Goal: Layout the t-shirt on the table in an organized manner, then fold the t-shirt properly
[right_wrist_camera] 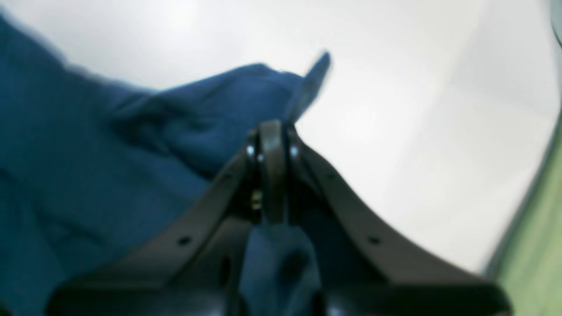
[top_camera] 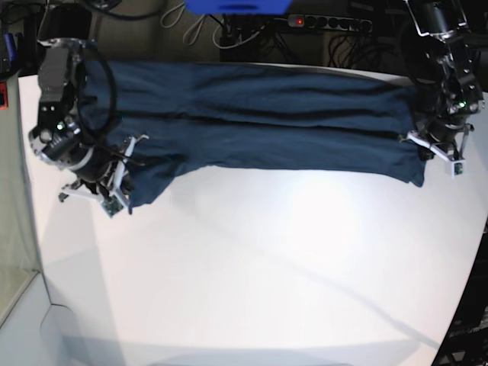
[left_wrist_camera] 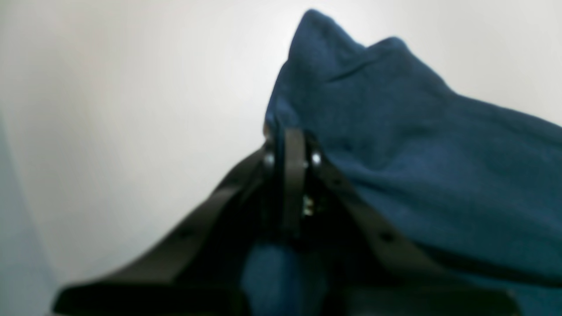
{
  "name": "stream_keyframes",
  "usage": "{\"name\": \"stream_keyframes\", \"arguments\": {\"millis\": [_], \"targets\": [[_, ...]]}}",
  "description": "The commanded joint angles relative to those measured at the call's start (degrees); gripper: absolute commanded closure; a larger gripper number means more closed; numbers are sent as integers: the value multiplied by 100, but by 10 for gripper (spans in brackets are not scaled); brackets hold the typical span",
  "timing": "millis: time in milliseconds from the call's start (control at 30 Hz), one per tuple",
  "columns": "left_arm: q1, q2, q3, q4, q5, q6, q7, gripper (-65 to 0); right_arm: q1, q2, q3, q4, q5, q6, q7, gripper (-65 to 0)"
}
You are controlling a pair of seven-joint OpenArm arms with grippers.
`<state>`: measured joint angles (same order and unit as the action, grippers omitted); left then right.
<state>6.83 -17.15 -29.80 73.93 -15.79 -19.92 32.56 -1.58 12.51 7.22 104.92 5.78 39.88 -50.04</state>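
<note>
The dark navy t-shirt (top_camera: 259, 126) hangs stretched in a long band between my two grippers, over the far part of the white table (top_camera: 252, 259). My right gripper (top_camera: 122, 194), at the left of the base view, is shut on one end of the cloth. My left gripper (top_camera: 423, 152), at the right, is shut on the other end. In the left wrist view the closed gripper (left_wrist_camera: 292, 136) pinches a peak of the t-shirt (left_wrist_camera: 417, 166). In the right wrist view the closed gripper (right_wrist_camera: 272, 131) pinches the t-shirt (right_wrist_camera: 109, 166). The neck label is hidden.
A power strip (top_camera: 328, 21), cables and a blue object (top_camera: 236, 6) lie beyond the table's far edge. The table's curved front edge (top_camera: 229, 354) is near the bottom. A green surface (right_wrist_camera: 535, 245) lies past the table edge in the right wrist view.
</note>
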Motion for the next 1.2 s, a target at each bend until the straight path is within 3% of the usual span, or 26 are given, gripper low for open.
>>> {"name": "stream_keyframes", "arguments": {"millis": [0, 200, 500, 600, 800, 1067, 1167], "targets": [[7, -57, 13, 22, 63, -34, 204, -6, -57, 54, 135, 281, 42, 12, 50, 0], [-2, -57, 13, 22, 45, -34, 204, -6, -690, 45, 548, 958, 59, 12, -187, 0], [-2, -83, 13, 22, 36, -34, 204, -6, -1279, 28, 1242, 1055, 68, 12, -301, 0], [7, -83, 13, 22, 36, -43, 204, -6, -1481, -166, 1383, 1064, 68, 12, -275, 0], [25, -83, 13, 22, 36, -43, 204, -6, -1710, -482, 1409, 1028, 68, 12, -266, 0], [25, -92, 13, 22, 36, -52, 248, -6, -1675, -482, 1409, 677, 59, 12, -249, 0], [25, -92, 13, 22, 36, -52, 248, -8, -1675, -482, 1409, 360, 33, 12, 85, 0]]}}
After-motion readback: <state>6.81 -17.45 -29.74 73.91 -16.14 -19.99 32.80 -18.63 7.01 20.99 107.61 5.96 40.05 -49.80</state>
